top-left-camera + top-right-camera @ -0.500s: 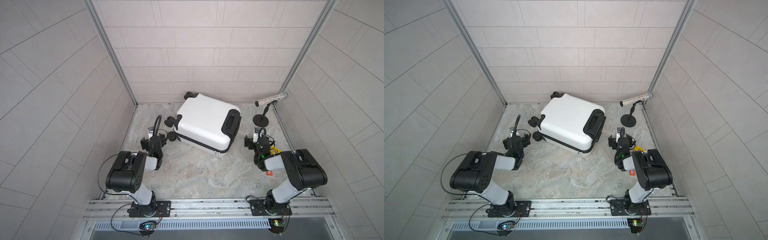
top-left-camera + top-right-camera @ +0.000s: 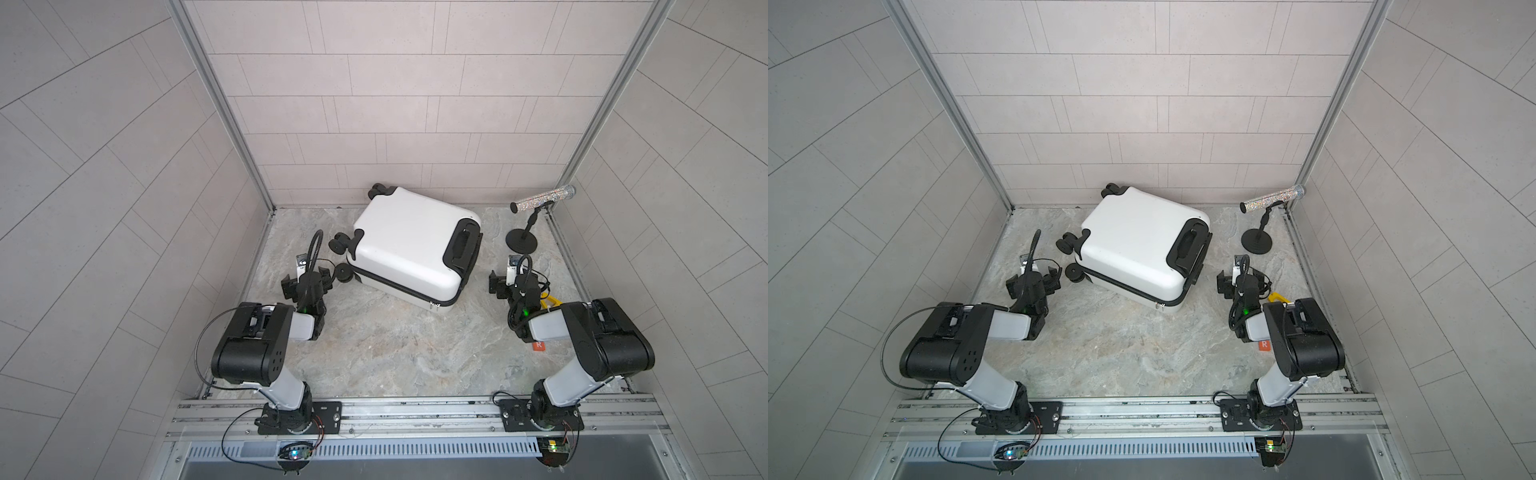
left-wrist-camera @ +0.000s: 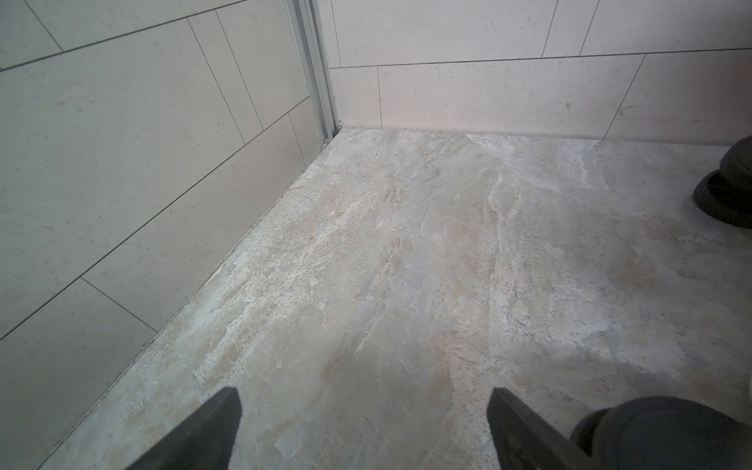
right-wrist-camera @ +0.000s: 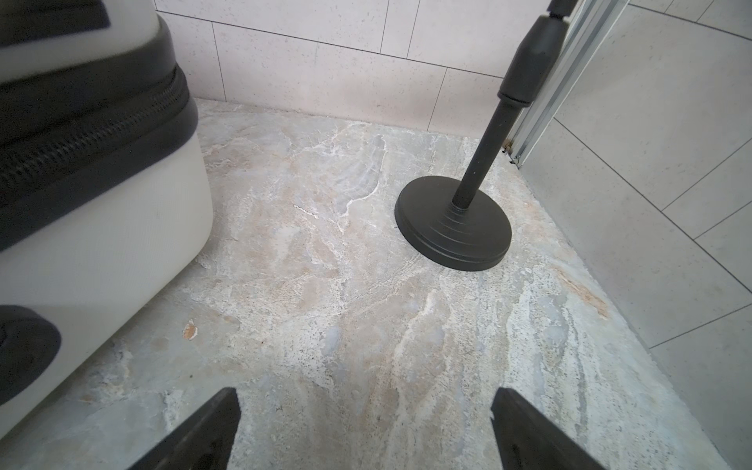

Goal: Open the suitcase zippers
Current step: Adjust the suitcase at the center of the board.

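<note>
The white suitcase (image 2: 409, 243) (image 2: 1133, 245) lies flat at the back middle of the floor, its black wheels toward the left arm and its black handle on top. The zippers (image 2: 390, 286) (image 4: 89, 134) run as a black band round its middle seam, shut, with small pulls (image 2: 435, 306) (image 2: 1160, 306) at the near corner. My left gripper (image 2: 307, 279) (image 2: 1034, 281) (image 3: 362, 407) hovers open and empty beside a wheel (image 3: 667, 435). My right gripper (image 2: 517, 283) (image 2: 1244, 282) (image 4: 364, 407) is open and empty to the right of the case, apart from it.
A black round-based stand (image 2: 521, 241) (image 4: 455, 228) carrying a glittery tube (image 2: 542, 198) stands at the back right, just beyond my right gripper. A yellow piece (image 2: 550, 300) and an orange tag (image 2: 539, 345) lie by the right arm. Tiled walls close in three sides.
</note>
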{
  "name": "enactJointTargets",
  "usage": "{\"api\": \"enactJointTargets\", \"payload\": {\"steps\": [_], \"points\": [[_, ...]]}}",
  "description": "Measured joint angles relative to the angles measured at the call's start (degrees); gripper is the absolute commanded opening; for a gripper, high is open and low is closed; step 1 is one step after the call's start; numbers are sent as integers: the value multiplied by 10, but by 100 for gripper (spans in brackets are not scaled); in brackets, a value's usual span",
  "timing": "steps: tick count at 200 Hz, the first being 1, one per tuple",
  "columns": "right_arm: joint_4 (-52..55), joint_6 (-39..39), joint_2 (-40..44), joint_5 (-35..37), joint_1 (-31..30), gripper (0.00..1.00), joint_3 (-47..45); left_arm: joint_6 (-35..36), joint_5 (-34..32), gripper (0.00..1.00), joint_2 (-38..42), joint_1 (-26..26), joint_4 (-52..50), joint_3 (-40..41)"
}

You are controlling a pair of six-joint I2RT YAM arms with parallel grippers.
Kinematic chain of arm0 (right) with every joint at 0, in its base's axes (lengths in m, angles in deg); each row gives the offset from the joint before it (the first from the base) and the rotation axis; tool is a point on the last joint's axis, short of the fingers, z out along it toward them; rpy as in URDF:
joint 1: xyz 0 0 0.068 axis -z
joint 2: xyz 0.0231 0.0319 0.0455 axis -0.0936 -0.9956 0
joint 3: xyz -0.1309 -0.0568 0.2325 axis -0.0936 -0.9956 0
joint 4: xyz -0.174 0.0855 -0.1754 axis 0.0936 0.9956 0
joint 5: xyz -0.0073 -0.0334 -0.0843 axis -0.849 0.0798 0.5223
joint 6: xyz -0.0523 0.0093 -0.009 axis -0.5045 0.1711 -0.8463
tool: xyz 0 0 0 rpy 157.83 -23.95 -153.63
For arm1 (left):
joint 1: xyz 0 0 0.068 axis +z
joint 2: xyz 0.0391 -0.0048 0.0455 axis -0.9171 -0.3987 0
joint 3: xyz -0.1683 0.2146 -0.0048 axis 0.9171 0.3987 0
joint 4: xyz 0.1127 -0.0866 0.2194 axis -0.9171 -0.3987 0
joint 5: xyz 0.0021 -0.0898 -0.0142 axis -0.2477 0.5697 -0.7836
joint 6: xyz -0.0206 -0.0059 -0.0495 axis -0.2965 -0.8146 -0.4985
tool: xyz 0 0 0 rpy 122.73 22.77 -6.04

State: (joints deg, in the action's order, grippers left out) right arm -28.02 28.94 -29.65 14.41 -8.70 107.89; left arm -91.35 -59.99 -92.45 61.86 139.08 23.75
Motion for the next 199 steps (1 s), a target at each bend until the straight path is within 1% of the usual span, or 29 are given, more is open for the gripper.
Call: {"api": "enactJointTargets", "payload": {"steps": [54, 72, 92, 110, 130, 148, 155, 181, 199], "points": [[0, 0, 0, 0, 0, 100, 0, 0, 1, 100, 0, 0, 1, 0], [0, 0, 1, -1, 0, 99, 0, 7, 19, 100, 11, 0, -8, 2], [9, 0, 29, -2, 0, 100, -7, 13, 33, 100, 68, 0, -51, 3], [50, 0, 100, -3, 0, 100, -9, 13, 42, 100, 146, 0, -113, -8], [140, 13, 193, -2, 0, 100, 17, 2, 58, 97, 216, 0, -219, -63], [261, 34, 256, -3, 0, 100, 82, -16, 87, 96, 252, 0, -334, -146], [310, 45, 275, -5, 0, 100, 114, -23, 104, 94, 262, 0, -374, -179], [483, 81, 323, -47, 0, 100, 236, -47, 170, 89, 278, 0, -503, -291], [589, 112, 332, -92, 0, 100, 304, -61, 210, 85, 257, -3, -601, -382]]}}
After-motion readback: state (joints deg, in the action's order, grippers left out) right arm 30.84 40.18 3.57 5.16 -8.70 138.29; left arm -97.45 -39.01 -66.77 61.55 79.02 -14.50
